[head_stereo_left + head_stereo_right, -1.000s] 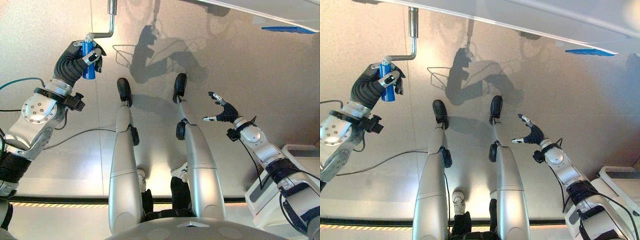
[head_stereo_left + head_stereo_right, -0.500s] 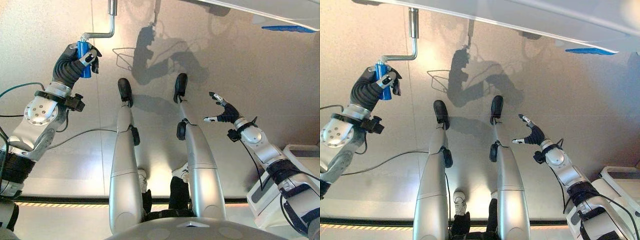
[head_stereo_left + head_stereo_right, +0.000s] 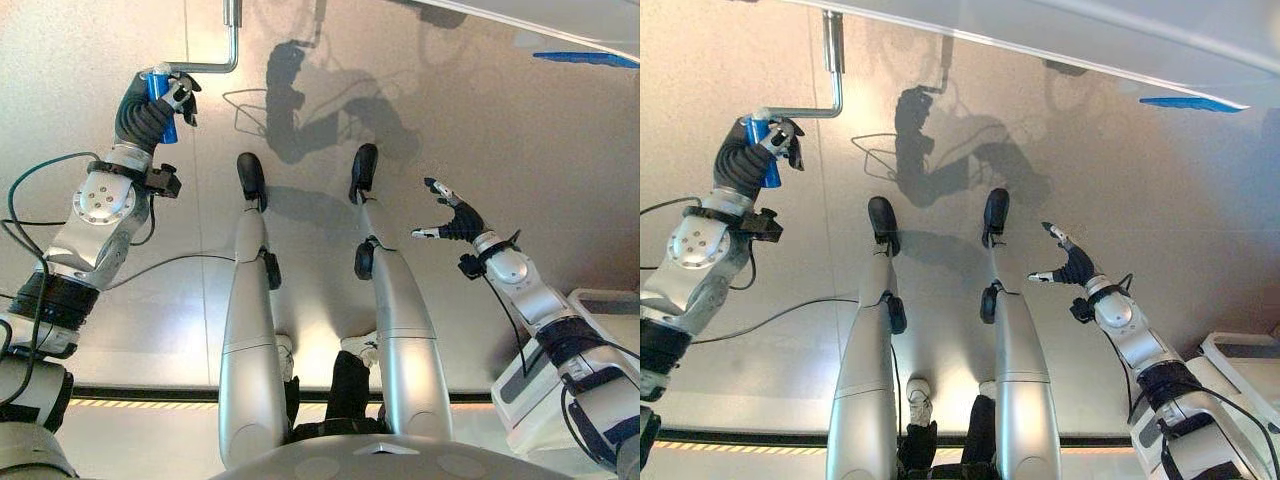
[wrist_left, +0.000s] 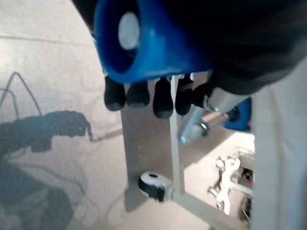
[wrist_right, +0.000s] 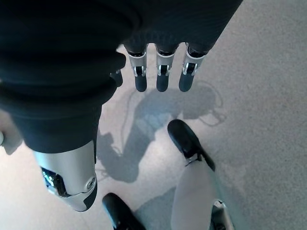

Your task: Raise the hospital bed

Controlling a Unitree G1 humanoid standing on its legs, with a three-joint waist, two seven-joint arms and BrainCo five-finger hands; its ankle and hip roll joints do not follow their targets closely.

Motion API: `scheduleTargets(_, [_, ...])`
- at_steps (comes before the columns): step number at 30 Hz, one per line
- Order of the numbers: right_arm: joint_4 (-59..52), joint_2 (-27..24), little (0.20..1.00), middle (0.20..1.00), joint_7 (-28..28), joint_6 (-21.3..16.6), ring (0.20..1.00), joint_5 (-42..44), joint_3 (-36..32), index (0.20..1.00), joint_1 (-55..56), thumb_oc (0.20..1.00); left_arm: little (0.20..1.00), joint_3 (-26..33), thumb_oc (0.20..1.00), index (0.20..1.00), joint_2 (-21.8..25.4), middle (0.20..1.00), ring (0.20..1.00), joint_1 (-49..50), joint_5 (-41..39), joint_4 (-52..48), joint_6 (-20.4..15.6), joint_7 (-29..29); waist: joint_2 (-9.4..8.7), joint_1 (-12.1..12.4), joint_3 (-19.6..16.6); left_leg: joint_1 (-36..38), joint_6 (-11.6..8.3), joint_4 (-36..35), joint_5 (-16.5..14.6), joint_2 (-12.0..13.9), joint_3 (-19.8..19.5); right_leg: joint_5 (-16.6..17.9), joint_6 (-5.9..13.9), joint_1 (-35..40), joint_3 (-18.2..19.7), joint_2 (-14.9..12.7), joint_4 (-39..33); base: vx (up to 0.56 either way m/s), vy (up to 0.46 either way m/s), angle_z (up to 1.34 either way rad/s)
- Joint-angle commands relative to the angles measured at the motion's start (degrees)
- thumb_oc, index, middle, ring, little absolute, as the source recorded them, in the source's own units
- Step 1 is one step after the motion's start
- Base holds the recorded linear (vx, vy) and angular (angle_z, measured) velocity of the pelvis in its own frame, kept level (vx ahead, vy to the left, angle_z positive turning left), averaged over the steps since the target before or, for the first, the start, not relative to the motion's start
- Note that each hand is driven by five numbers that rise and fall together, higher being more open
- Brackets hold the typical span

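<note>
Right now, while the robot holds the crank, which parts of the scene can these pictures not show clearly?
- Blue crank handle: the left hand, curled round it, covers its middle in the eye views.
- Crank rod: its joint with the hospital bed is cut off by the picture edge.
- Bed height: only the bed's edge shows.
- Right hand: open over the floor, touching nothing.

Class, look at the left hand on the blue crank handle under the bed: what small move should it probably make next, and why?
Probably carry on turning the crank a little further round. The left hand is curled round the blue handle, which joins the bent crank rod running up under the bed, so the grip looks ready for cranking. The right hand hangs open over the floor, apart from the crank.
</note>
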Motion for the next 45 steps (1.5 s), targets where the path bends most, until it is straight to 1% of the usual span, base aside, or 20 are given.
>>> scheduleTargets(1, [-2.0,-1.2,1.000,1.000,-0.2,-0.1,1.000,0.0,1.6,1.000,1.6,1.000,0.200,-1.0,0.200,0.200,-1.8,0.200,0.200,-1.6,3.2,-3.6,-0.7,0.1,0.05,-2.2,0.1,3.5,3.42,5.8,-8.4,-2.2,1.5,-1.0,6.54,2.7,2.1,0.7,1.2,0.00,0.000,0.00])
scheduleTargets(12, [-1.6,-1.2,1.000,1.000,-0.2,0.0,1.000,0.7,3.4,1.000,-0.4,1.000,0.200,-6.2,0.200,0.200,-4.2,0.200,0.200,-10.3,4.5,2.6,0.1,1.0,-0.51,-3.3,0.1,2.5,3.49,6.6,-9.0,-1.9,1.4,-1.2,6.43,1.4,2.5,1.1,1.8,0.00,0.000,0.00])
scheduleTargets(18, [-1.3,-1.2,1.000,1.000,-0.1,0.1,1.000,0.8,4.1,1.000,-1.5,1.000,0.200,-8.1,0.200,0.200,-5.9,0.200,0.200,-13.2,5.3,6.5,0.9,1.0,-0.73,-3.9,0.1,2.1,3.55,6.9,-9.1,-1.7,1.6,-1.3,6.46,0.9,2.7,1.4,2.0,0.00,0.000,0.00])
scheduleTargets(26, [0.3,-0.4,1.000,1.000,-0.5,0.3,1.000,0.9,5.6,1.000,-3.7,1.000,0.200,-10.5,0.200,0.200,-11.4,0.200,0.200,-17.5,6.2,16.9,2.4,0.9,-0.97,-4.7,0.1,1.9,3.39,7.1,-9.1,-1.4,1.8,-1.2,6.27,0.3,2.9,1.7,2.4,0.00,-0.001,-0.01])
scheduleTargets(33, [0.5,0.1,1.000,1.000,-0.9,0.4,1.000,1.3,6.9,1.000,-6.0,1.000,0.200,-12.8,0.200,0.200,-15.3,0.200,0.200,-21.8,6.9,23.2,3.2,1.3,-1.29,-5.4,0.1,1.7,3.33,7.4,-9.2,-1.1,1.9,-1.3,6.17,-0.2,3.2,2.1,2.9,0.00,-0.007,-0.05])
scheduleTargets(40, [1.5,0.6,1.000,1.000,-1.1,0.4,1.000,1.7,7.6,1.000,-6.8,1.000,0.200,-14.9,0.200,0.200,-16.8,0.200,0.200,-25.1,7.7,25.2,3.4,1.3,-1.46,-6.0,0.1,1.6,3.22,7.4,-9.2,-0.9,2.0,-1.2,6.19,-0.2,3.2,2.2,3.0,0.00,-0.004,-0.02])
scheduleTargets(45, [1.7,0.6,1.000,1.000,-1.1,0.3,1.000,1.7,7.8,1.000,-6.9,1.000,0.200,-15.8,0.200,0.200,-17.0,0.200,0.200,-25.8,7.8,24.0,3.0,1.3,-1.35,-6.1,0.1,1.4,3.18,7.8,-9.3,-0.9,2.1,-1.2,6.19,-0.2,3.3,2.2,3.1,0.00,0.000,0.00])
